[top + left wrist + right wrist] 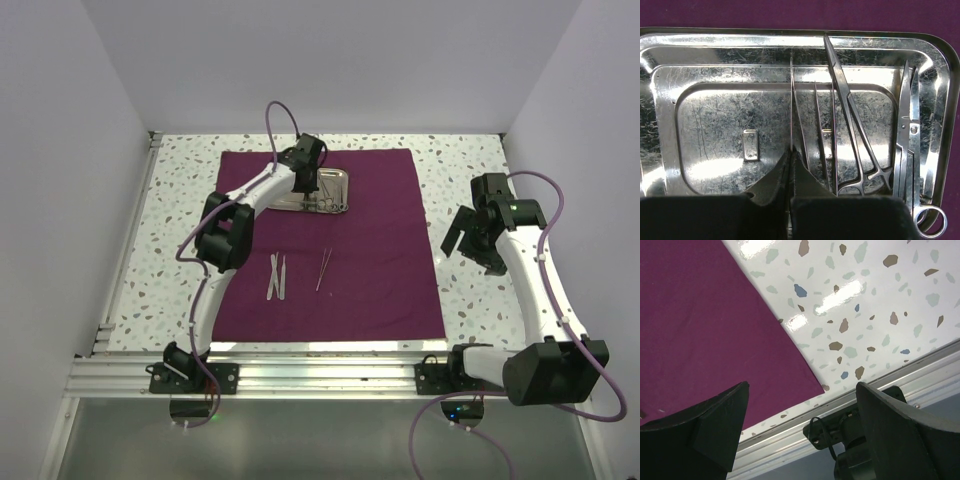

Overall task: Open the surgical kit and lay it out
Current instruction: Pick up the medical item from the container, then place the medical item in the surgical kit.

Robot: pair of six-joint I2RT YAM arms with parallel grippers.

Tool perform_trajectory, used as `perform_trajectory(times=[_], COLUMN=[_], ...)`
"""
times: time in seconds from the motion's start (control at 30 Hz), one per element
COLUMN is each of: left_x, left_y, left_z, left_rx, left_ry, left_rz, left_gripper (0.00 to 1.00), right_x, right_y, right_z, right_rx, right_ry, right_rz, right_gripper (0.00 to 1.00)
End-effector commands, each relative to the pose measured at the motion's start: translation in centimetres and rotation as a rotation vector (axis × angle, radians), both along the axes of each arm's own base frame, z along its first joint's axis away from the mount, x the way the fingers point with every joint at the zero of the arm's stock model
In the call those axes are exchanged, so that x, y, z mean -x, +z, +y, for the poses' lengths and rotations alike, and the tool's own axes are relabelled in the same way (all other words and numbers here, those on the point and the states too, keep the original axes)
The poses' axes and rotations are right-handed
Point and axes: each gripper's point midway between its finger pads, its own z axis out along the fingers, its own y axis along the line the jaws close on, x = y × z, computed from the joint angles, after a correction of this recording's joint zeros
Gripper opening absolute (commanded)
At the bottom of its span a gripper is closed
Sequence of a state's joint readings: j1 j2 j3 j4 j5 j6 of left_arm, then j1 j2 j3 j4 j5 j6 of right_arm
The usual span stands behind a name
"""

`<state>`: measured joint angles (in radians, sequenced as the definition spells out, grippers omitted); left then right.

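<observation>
Purple cloth (380, 260) lies spread flat, and nearest me, toward seven o'clock on it, the tweezers (277, 277) and a thin probe (323, 270) sit apart in a row, so I judge the kit unwrapped and partly laid out. Off the cloth's edge at three o'clock the right gripper (801, 390) hangs splayed and empty over speckled table (460, 160), with open room around it. Farthest, at twelve o'clock, the left gripper (791, 156) is clenched on a slim instrument (791, 100) inside the steel tray (345, 190), its raised rim hemming in the forceps (850, 117) and scissors (907, 145), which are not yet laid out.
</observation>
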<state>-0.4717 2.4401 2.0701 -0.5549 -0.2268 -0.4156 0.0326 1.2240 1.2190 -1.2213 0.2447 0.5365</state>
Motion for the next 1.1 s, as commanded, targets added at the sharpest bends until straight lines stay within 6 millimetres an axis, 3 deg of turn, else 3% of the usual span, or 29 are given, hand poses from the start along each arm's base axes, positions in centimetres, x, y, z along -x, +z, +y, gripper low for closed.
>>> perform_trajectory(times=[0.0, 0.03, 0.2, 0.23, 0.37, 0.43, 0.47, 0.53, 0.57, 0.67, 0.93, 1.03, 1.07], left_x=[0.7, 0.8, 3.9, 4.6, 10.0, 12.4, 14.2, 15.9, 17.3, 19.7, 23.0, 23.1, 23.1], left_y=[2.3, 4.4, 7.8, 9.6, 7.8, 8.6, 6.8, 6.8, 5.3, 3.6, 1.4, 2.8, 3.1], left_z=[0.1, 0.0, -0.8, -1.1, -1.6, -2.2, -1.8, -2.2, -1.6, -1.3, -2.9, -3.5, -3.5], left_rx=[0.003, 0.026, 0.07, 0.087, 0.068, 0.07, 0.059, 0.087, 0.079, 0.072, 0.094, 0.122, 0.126], left_ry=[-0.027, -0.029, -0.032, -0.033, -0.019, -0.019, -0.012, -0.023, -0.011, -0.01, -0.075, -0.098, -0.103], left_rz=[0.003, -0.021, -0.042, -0.065, 0.009, -0.002, 0.039, 0.043, 0.082, 0.13, 0.205, 0.188, 0.185], left_gripper=[0.0, 0.0, 0.0, 0.0, 0.0, 0.0, 0.0, 0.0, 0.0, 0.0, 0.02, 0.21, 0.34], right_x=[-0.5, -0.6, -1.1, -1.2, -1.1, -1.0, -1.0, -0.7, -0.7, -0.4, 0.2, 0.1, 0.1], right_y=[0.7, 0.8, 1.7, 1.9, 1.9, 1.8, 1.7, 1.7, 1.7, 1.6, 1.2, 1.2, 1.2], right_z=[0.1, 0.2, 0.6, 0.6, 1.0, 1.1, 1.2, 1.2, 1.4, 1.4, 1.6, 1.5, 1.5], right_rx=[0.004, -0.002, -0.004, -0.007, -0.009, -0.009, -0.007, -0.004, -0.003, 0.01, 0.018, 0.021, 0.023], right_ry=[0.016, 0.017, 0.026, 0.025, 0.038, 0.039, 0.046, 0.051, 0.058, 0.064, 0.076, 0.074, 0.074], right_rz=[-0.03, -0.039, -0.07, -0.077, -0.085, -0.086, -0.084, -0.084, -0.086, -0.081, -0.07, -0.079, -0.078], right_gripper=[0.92, 0.92, 0.92, 0.92, 0.92, 0.92, 0.92, 0.93, 0.93, 0.96, 0.98, 0.98, 0.98])
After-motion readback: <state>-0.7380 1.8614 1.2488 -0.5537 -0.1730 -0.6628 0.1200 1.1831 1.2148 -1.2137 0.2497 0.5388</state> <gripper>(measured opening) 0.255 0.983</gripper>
